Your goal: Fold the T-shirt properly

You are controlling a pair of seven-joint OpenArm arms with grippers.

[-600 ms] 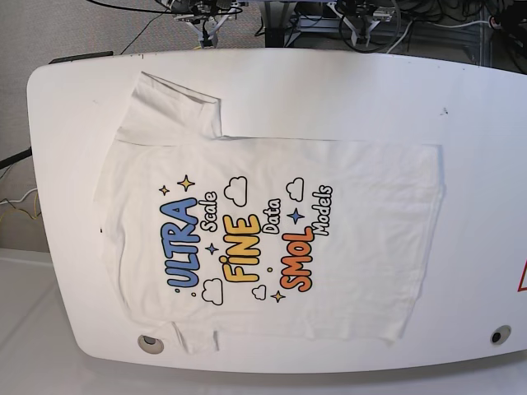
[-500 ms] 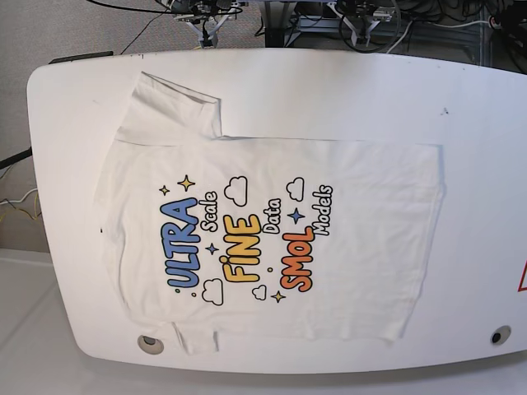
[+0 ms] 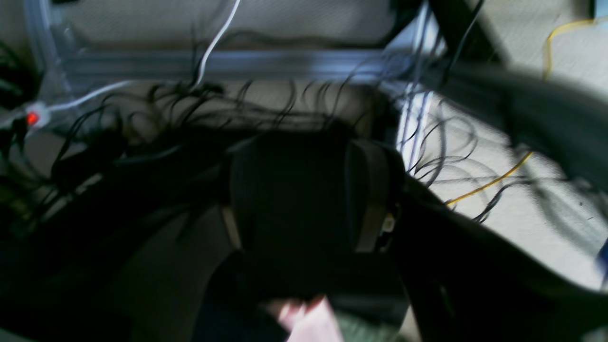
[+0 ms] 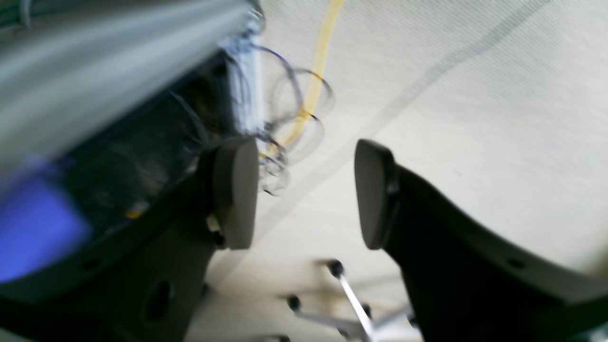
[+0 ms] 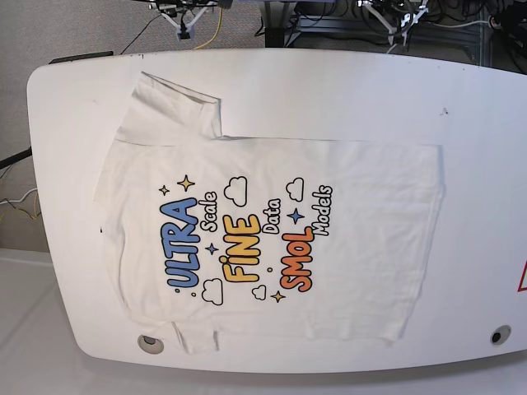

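Observation:
The white T-shirt (image 5: 272, 230) lies flat and print-side up on the white table (image 5: 346, 90), with its hem to the right. One sleeve (image 5: 173, 111) spreads at the upper left, and the other (image 5: 193, 337) reaches the front edge. My right gripper (image 4: 304, 194) is open and empty, off the table over the floor. My left gripper (image 3: 304, 199) is dark and blurred, its fingers apart, with nothing seen between them. In the base view only parts of the right arm (image 5: 183, 16) and the left arm (image 5: 387, 16) show, behind the table's far edge, well away from the shirt.
Cables and frame rails lie behind the table's far edge (image 5: 313, 25). The table has a round hole at the front left (image 5: 150, 342) and another at the front right (image 5: 500, 335). A red triangle mark (image 5: 520, 281) sits at the right edge.
The arm parts behind the far edge have shifted outward, one to the left and one to the right. The T-shirt has not moved.

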